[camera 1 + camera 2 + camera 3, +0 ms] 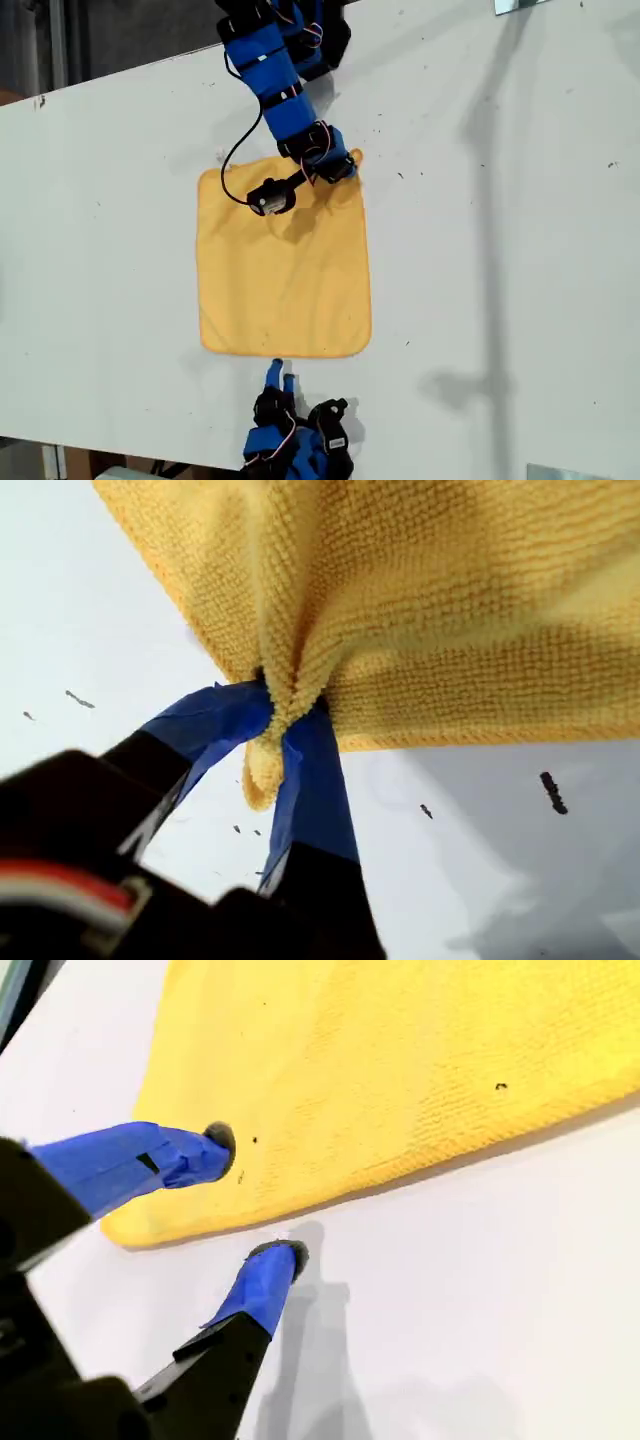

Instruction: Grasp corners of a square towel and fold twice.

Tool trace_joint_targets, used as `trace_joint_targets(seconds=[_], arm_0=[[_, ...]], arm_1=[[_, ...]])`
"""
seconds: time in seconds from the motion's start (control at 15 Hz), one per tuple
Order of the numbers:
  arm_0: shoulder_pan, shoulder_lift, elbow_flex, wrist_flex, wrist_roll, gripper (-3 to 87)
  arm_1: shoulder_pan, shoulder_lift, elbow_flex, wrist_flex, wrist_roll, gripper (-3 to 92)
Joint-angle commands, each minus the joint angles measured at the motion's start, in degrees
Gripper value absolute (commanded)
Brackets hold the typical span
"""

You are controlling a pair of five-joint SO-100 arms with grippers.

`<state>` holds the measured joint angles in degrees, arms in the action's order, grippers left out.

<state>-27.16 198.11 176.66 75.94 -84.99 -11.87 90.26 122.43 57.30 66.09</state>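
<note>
The yellow-orange towel (285, 265) lies spread flat on the white table (500, 250). My first gripper (345, 165) is at the towel's far corner on the exterior view's right. In the first wrist view that gripper (285, 720) is shut on the bunched corner (258, 780), whose tip pokes out between the blue fingers. My second gripper (282, 374) sits just off the towel's near edge. It (255, 1195) is open, with one fingertip (215, 1145) over the towel's hem and the other (280, 1255) over bare table, near a corner (125, 1230).
A black cable (235, 160) loops from the first arm over the towel's far edge, and a small black-and-white part (270, 197) hangs above the cloth. The table's edge (100, 85) runs across the exterior view's upper left. Dark specks dot the tabletop.
</note>
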Motion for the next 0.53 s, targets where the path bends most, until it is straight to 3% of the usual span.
trace_joint_targets(seconds=[0.0,0.07,0.13,0.27,0.4,0.47], arm_0=[[9.76,-3.96,-5.8,1.58,-5.63,17.3],[13.8,-8.96,-9.32,0.7,-8.35,16.8],[17.75,-16.96,-12.48,-3.87,-10.11,16.8],[26.63,-46.76,-22.24,-19.78,-14.68,18.4],[33.66,-72.16,-36.47,-21.97,-24.35,22.5],[35.86,-77.43,-37.71,-26.81,-27.25,22.9]], arm_1=[[1.41,0.26,-1.93,0.35,-1.41,-0.1],[1.67,0.09,-1.93,0.35,-1.76,-0.1],[1.85,-0.09,-1.93,0.35,-1.85,-0.1],[1.93,-0.09,-1.93,0.44,-2.2,-0.1],[1.58,-0.09,-1.93,0.62,-2.2,-0.1],[1.58,-0.09,-1.93,0.53,-2.2,-0.1]])
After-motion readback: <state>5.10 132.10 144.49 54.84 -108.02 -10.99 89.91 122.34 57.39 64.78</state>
